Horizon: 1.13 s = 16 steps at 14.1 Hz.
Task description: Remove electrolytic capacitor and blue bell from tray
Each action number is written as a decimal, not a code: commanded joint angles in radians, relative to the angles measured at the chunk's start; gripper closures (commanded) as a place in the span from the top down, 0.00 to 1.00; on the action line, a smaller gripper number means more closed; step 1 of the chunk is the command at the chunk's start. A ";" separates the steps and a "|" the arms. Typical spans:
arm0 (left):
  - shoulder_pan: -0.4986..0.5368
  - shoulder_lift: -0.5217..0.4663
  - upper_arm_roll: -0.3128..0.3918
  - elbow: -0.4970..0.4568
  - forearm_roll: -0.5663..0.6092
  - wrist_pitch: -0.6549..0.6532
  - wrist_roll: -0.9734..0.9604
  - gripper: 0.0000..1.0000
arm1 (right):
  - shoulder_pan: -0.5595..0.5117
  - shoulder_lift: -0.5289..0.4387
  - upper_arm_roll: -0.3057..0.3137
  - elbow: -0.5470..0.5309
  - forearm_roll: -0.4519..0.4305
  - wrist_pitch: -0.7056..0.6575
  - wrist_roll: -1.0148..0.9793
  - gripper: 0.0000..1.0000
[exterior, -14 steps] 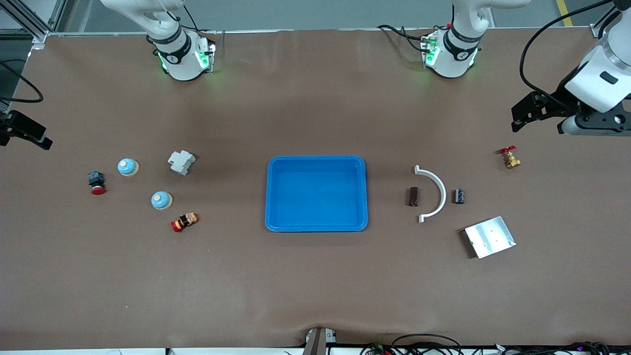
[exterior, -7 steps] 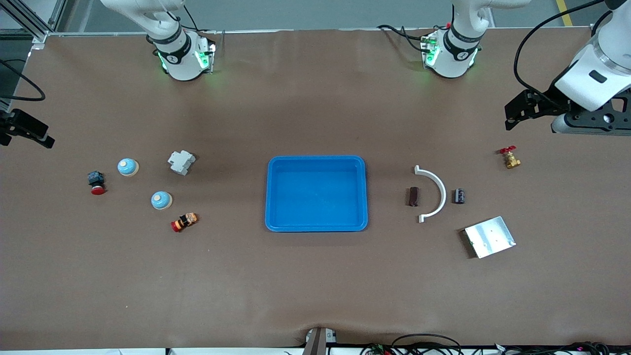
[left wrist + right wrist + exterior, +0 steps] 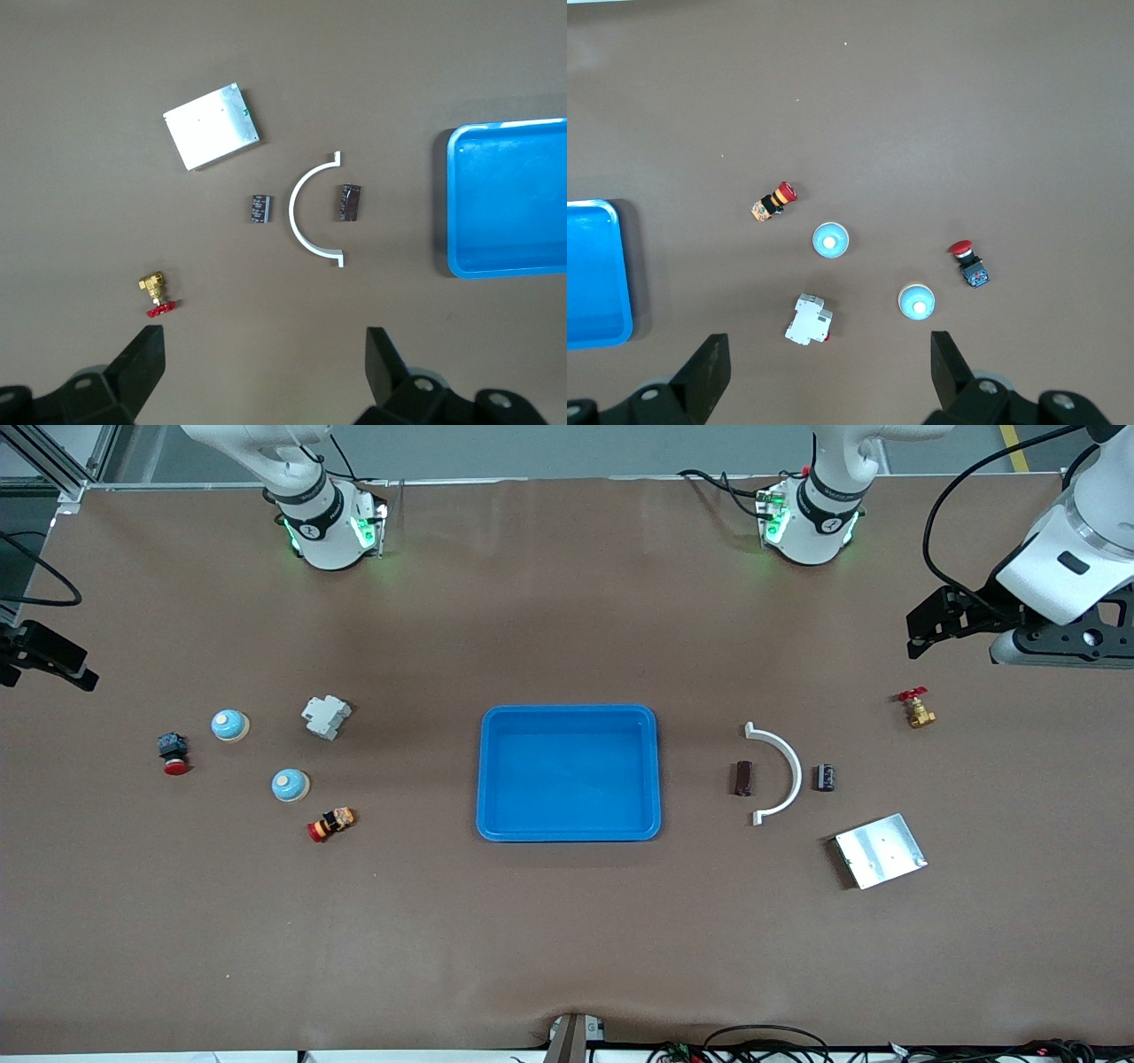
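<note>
Currently lying empty at mid-bench: shallow bright blue rectangular plastic tray [image 3: 569, 772]. Two black cylindrical electrolytic capacitors [image 3: 827, 777] and two blue dome bells [image 3: 290, 785] are sitting outside it, apparently already removed. Left gripper [image 3: 264, 372] and right gripper [image 3: 829, 374] are hovering with fingers released, grasping nothing.

We are looking down from high above the brown table [image 3: 567, 939] in the front view, facing the two arm bases along the top edge and taking in the whole surface from some way off.

In the left wrist view we are looking straight down from well above the left arm's end, sharing with the front view the curved white plastic half-ring [image 3: 312, 211] and one end of the shallow bright blue plastic tray [image 3: 507, 205].

In the right wrist view we are looking down on the right arm's end, sharing the two pale blue domed bells [image 3: 831, 240] and the tray's corner.
</note>
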 commanded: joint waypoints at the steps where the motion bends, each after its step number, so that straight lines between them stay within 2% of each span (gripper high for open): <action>1: 0.003 0.010 -0.002 0.022 -0.017 -0.024 0.009 1.00 | -0.015 0.004 0.007 0.021 0.012 -0.023 -0.015 1.00; 16: 0.002 0.021 -0.002 0.021 -0.019 -0.022 0.002 1.00 | -0.018 0.006 0.002 0.021 0.014 -0.023 -0.017 1.00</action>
